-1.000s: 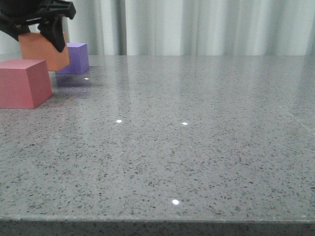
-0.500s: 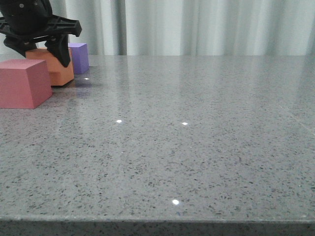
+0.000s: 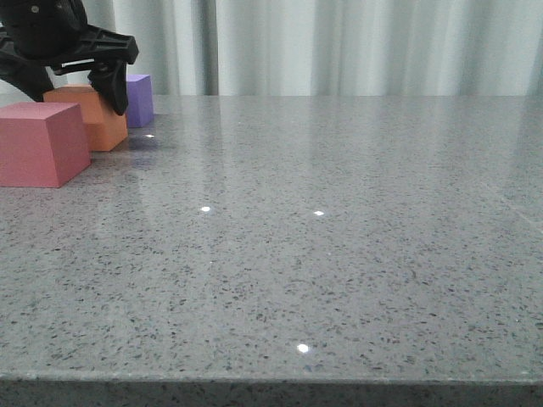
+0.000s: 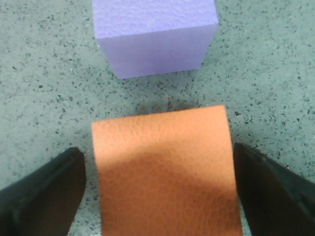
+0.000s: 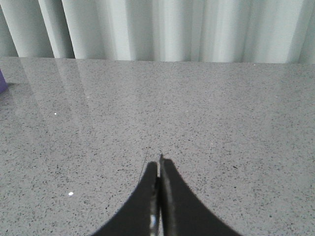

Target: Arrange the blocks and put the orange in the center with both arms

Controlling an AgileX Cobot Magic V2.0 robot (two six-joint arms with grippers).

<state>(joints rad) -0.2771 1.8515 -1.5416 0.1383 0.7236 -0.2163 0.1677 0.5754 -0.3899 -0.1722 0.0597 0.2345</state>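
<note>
The orange cube rests on the table between the pinkish-red cube in front of it and the purple cube behind it. My left gripper is open over the orange cube, one black finger on each side. In the left wrist view the gripper straddles the orange cube, with a thin gap of table showing at each finger. The purple cube lies just beyond it, apart. My right gripper is shut and empty over bare table; it does not show in the front view.
The grey speckled table stretches to the right and front of the cubes. A white curtain hangs behind the far edge. A purple sliver shows at the edge of the right wrist view.
The orange cube came down from the air onto the table between the other two cubes. My left gripper's fingers have opened off it. The right gripper has not moved.
</note>
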